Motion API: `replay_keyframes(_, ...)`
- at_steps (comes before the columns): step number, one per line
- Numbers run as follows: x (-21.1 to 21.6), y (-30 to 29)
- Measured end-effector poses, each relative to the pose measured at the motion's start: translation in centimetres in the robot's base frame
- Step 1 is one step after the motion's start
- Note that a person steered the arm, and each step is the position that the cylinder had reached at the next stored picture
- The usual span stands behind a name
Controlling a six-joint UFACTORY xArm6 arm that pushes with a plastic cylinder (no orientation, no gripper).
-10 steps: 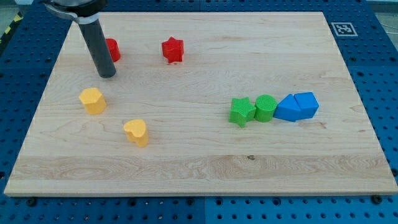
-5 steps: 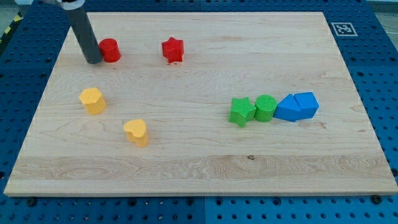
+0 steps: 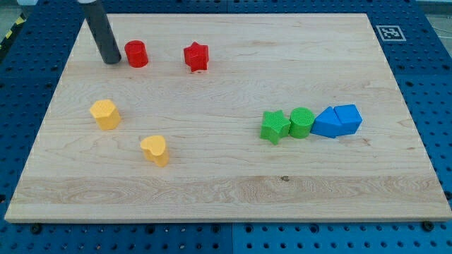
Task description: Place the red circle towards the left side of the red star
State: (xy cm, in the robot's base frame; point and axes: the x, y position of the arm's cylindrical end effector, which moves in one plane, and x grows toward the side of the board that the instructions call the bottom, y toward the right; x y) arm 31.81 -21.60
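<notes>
The red circle [image 3: 135, 53] stands near the view's top left on the wooden board [image 3: 226, 190]. The red star [image 3: 196, 56] sits to its right, about a block's width of bare board between them. My tip [image 3: 111, 61] rests on the board just left of the red circle, close to it or touching it. The dark rod rises from the tip up and to the left, out of the view's top.
Two yellow blocks [image 3: 105, 113] [image 3: 155, 149] lie below the red circle at the left. A green star [image 3: 274, 126], a green circle [image 3: 301, 122] and two blue blocks [image 3: 337, 121] form a row at the right. The board's top edge is close above the red blocks.
My tip moved from below the red circle up to its left side. The red circle has slid a little to the right, towards the red star.
</notes>
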Motion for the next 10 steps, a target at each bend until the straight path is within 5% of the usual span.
replay_keyframes(6,-2.5,3.4)
replay_keyframes(10,0.3,3.0)
